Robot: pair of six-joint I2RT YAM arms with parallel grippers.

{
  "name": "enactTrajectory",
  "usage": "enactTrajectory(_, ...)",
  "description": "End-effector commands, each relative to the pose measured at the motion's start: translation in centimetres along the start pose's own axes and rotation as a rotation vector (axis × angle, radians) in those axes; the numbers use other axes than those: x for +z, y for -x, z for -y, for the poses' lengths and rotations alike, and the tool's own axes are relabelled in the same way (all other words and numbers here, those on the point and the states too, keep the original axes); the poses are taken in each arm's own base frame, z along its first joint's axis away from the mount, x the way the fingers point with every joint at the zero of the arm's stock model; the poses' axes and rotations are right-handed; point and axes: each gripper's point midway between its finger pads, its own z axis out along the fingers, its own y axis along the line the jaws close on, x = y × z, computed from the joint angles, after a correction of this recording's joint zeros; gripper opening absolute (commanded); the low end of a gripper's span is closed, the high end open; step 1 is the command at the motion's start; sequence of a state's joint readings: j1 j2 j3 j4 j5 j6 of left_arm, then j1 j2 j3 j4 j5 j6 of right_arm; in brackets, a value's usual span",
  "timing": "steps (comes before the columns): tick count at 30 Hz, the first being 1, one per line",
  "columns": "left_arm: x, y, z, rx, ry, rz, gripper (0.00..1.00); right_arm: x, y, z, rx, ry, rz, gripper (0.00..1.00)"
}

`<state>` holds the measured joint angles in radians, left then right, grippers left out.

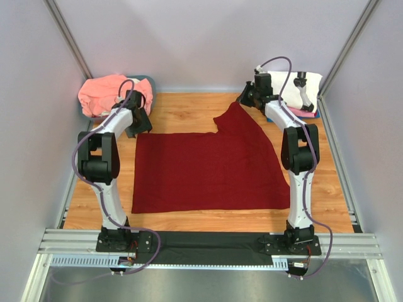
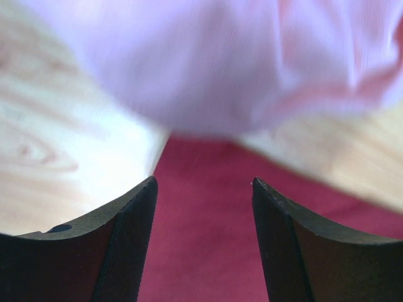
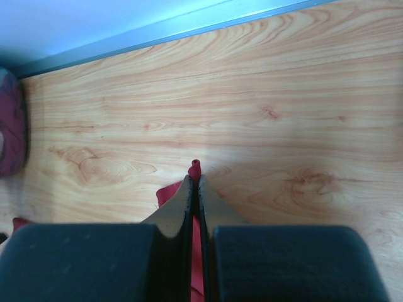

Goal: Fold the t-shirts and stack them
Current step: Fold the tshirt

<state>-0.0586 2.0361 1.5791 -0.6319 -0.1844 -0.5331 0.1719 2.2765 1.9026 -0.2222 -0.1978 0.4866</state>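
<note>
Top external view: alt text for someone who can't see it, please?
A dark red t-shirt lies spread on a wooden table, its far right corner pinched by the right fingers; the left fingers hover at its far left corner. A salmon-pink heap and a white printed shirt sit at the back corners.

top view looks down from above and behind the arm bases, taking in the whole table. both wrist views sit low and close; all 3 share the dark red t-shirt, probably its far edge.
</note>
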Motion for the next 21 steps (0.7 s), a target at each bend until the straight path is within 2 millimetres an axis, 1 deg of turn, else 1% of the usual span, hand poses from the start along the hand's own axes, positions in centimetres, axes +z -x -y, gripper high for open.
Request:
enactTrajectory(1,1.8,2.1,0.9,0.016,-0.010,0.027,0.68,-1.0,1.7,-1.7,0.034,0.097,0.037,0.00)
enactTrajectory(4,2.4,2.2,1.1,0.015,-0.006,0.019,0.66,-0.9,1.7,-1.5,0.045,0.106,0.032,0.00)
enactTrajectory(5,2.8,1.6,0.8,0.016,0.005,0.008,0.66,-0.9,1.6,-1.4,0.052,0.109,0.027,0.00)
enactTrajectory(7,3.2,1.0,0.6,0.011,0.008,-0.004,0.66,-0.9,1.7,-1.4,0.064,0.123,0.024,0.00)
enactTrajectory(8,3.5,0.5,0.7,0.008,-0.006,-0.026,0.66,-0.9,1.7,-1.1,0.076,0.126,0.021,0.00)
enactTrajectory(9,3.7,0.3,0.7,0.006,-0.006,-0.033,0.66,-1.0,1.7,-1.4,0.087,0.142,0.020,0.00)
enactTrajectory(10,3.7,-0.1,0.5,0.009,0.004,-0.054,0.65,-1.0,1.5,-1.2,0.094,0.142,0.015,0.00)
enactTrajectory(13,3.7,-0.4,0.5,-0.001,0.008,-0.070,0.62,-1.0,1.5,-0.9,0.117,0.152,0.010,0.00)
enactTrajectory(14,3.8,-0.6,0.7,0.002,-0.005,-0.078,0.55,-1.0,1.6,-0.9,0.122,0.157,0.011,0.00)
enactTrajectory(15,3.9,-0.7,0.7,0.004,-0.004,-0.081,0.52,-0.9,1.5,-0.8,0.132,0.161,0.006,0.00)
enactTrajectory(16,3.9,-0.8,0.7,0.009,-0.006,-0.084,0.44,-0.9,1.5,-0.7,0.136,0.163,0.005,0.00)
enactTrajectory(19,3.9,-0.7,0.8,0.008,-0.010,-0.084,0.33,-0.9,1.4,-0.6,0.140,0.167,-0.001,0.00)
enactTrajectory(20,4.0,-0.7,0.9,0.008,-0.011,-0.085,0.25,-0.9,1.5,-0.5,0.136,0.164,0.000,0.00)
enactTrajectory(21,3.9,-0.6,0.9,0.008,-0.014,-0.085,0.21,-0.9,1.5,-0.6,0.133,0.165,-0.001,0.00)
